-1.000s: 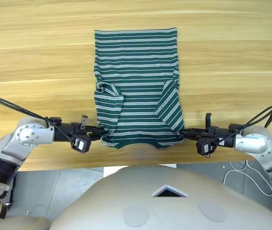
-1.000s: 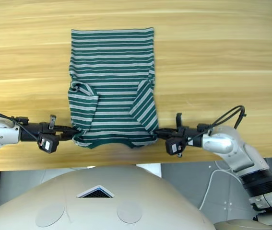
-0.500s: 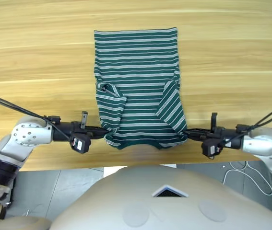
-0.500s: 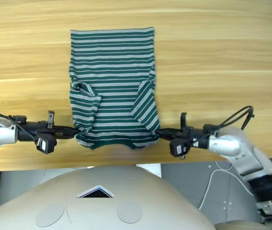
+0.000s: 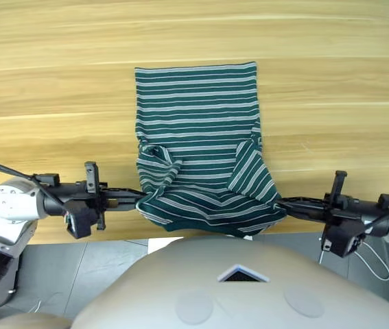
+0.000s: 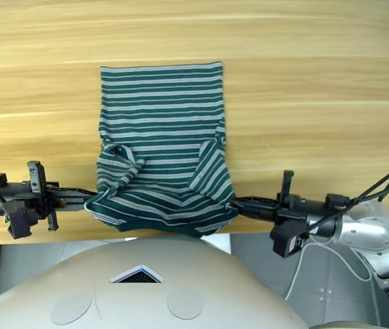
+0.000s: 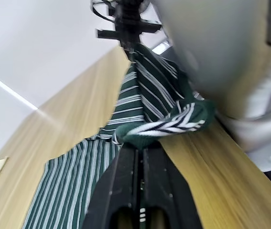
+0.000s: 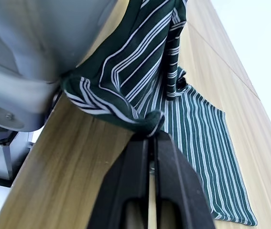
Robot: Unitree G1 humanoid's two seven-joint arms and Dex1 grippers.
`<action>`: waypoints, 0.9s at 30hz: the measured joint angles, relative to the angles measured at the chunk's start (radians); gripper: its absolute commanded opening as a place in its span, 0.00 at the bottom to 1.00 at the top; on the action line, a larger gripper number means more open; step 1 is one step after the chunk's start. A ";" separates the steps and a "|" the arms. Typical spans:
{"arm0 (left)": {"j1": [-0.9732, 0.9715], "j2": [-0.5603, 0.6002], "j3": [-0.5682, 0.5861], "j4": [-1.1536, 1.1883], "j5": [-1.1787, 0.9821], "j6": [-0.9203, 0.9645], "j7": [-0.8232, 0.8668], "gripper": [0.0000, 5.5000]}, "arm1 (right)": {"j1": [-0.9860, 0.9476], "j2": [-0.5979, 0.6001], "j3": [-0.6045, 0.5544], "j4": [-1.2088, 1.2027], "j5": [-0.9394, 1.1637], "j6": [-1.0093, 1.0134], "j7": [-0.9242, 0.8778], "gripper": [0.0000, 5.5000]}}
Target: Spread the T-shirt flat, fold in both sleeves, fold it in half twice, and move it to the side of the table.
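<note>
**Sleeves in, first half-fold barely begun**

The dark green T-shirt with white stripes (image 5: 197, 116) lies lengthwise on the light wooden table (image 5: 57, 82). Its far part is flat, and both sleeves are already turned in over the body. The left gripper (image 5: 138, 199) and the right gripper (image 5: 282, 203) are each clamped on a near corner, holding that end bunched and raised at the table's near edge. By my reading, spreading and sleeve folds are done; both half-folds and the move aside remain
</note>
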 measured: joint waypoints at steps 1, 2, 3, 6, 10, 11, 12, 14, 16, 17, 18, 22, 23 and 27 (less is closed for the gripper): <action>-0.030 -0.035 0.000 0.050 0.007 0.019 -0.002 0.00 | -0.028 0.008 0.017 0.006 -0.006 0.012 0.003 0.00; -0.068 -0.074 -0.001 0.101 0.017 0.045 -0.003 0.00 | -0.078 0.036 0.040 0.020 -0.023 0.035 0.006 0.00; -0.101 -0.102 0.000 0.143 0.023 0.057 -0.004 0.00 | -0.117 0.055 0.056 0.032 -0.032 0.060 0.006 0.00; -0.231 -0.217 0.037 0.263 0.023 0.112 0.022 0.00 | -0.272 0.147 0.088 0.062 -0.043 0.164 -0.020 0.00; -0.461 -0.368 0.119 0.474 0.057 0.167 0.123 0.00 | -0.515 0.297 0.111 0.183 -0.133 0.321 -0.105 0.00; -0.511 -0.395 0.131 0.528 0.084 0.166 0.145 0.00 | -0.563 0.326 0.116 0.210 -0.160 0.350 -0.124 0.00; -0.556 -0.419 0.144 0.599 0.132 0.166 0.174 0.00 | -0.614 0.361 0.123 0.248 -0.194 0.382 -0.146 0.00; -0.611 -0.448 0.156 0.685 0.184 0.160 0.206 0.00 | -0.683 0.401 0.139 0.300 -0.245 0.412 -0.176 0.00; -0.663 -0.480 0.166 0.776 0.231 0.153 0.238 0.00 | -0.751 0.441 0.155 0.365 -0.303 0.435 -0.209 0.00; -0.691 -0.493 0.168 0.826 0.262 0.145 0.257 0.00 | -0.787 0.462 0.160 0.411 -0.330 0.448 -0.227 0.00; -0.719 -0.504 0.168 0.869 0.294 0.140 0.275 0.00 | -0.824 0.479 0.168 0.460 -0.358 0.459 -0.248 0.00; -0.806 -0.540 0.163 1.013 0.408 0.116 0.345 0.00 | -0.951 0.544 0.197 0.636 -0.438 0.481 -0.320 0.00; -0.819 -0.546 0.161 1.036 0.427 0.111 0.358 0.00 | -0.970 0.551 0.203 0.670 -0.457 0.480 -0.333 0.00; -0.913 -0.578 0.129 1.171 0.568 0.111 0.471 0.00 | -1.070 0.608 0.232 0.874 -0.525 0.495 -0.422 0.00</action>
